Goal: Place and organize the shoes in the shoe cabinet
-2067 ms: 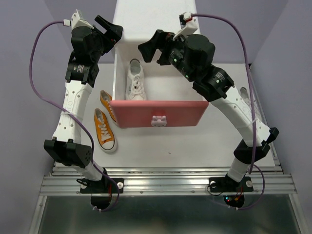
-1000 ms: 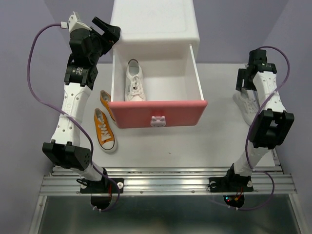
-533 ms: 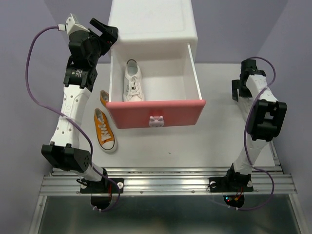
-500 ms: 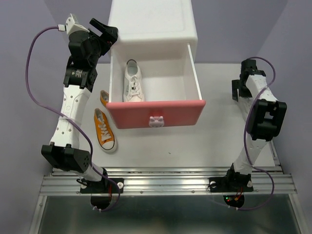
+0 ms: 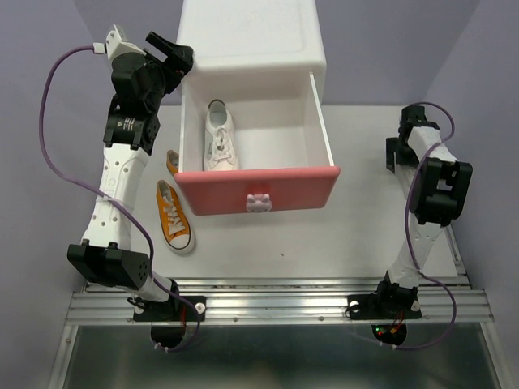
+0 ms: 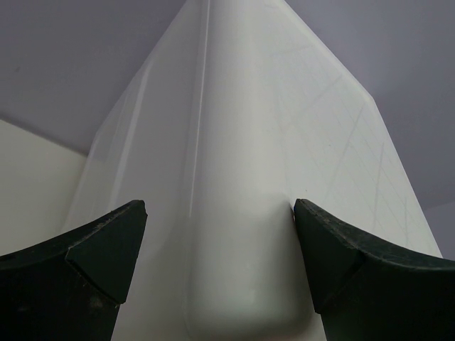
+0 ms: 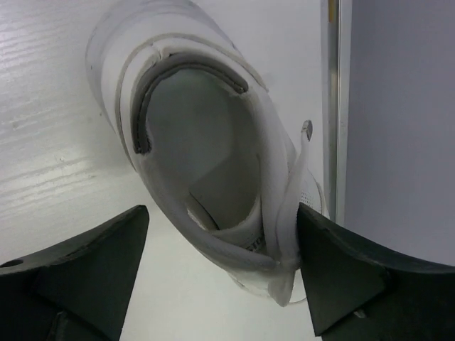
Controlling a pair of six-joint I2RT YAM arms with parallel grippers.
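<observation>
The white shoe cabinet (image 5: 251,32) stands at the back, its upper drawer pulled out by the pink front (image 5: 258,188). One white shoe (image 5: 217,138) lies in the drawer's left part. Two orange shoes lie left of the drawer, one in the open (image 5: 173,215) and one partly under it (image 5: 172,160). My left gripper (image 5: 166,53) is open astride the cabinet's corner (image 6: 242,213), its right finger touching it. My right gripper (image 5: 395,154) is open around the second white shoe (image 7: 206,163), its right finger against the shoe's side. My arm hides that shoe from above.
A metal strip (image 7: 329,106) runs along the table's right edge, just beside the white shoe, with the purple wall behind it. An aluminium rail (image 5: 276,304) holds both arm bases at the near edge.
My right arm has swung from over the drawer to the table's right side and come down around the white shoe. The cabinet and my left gripper have shifted slightly left.
</observation>
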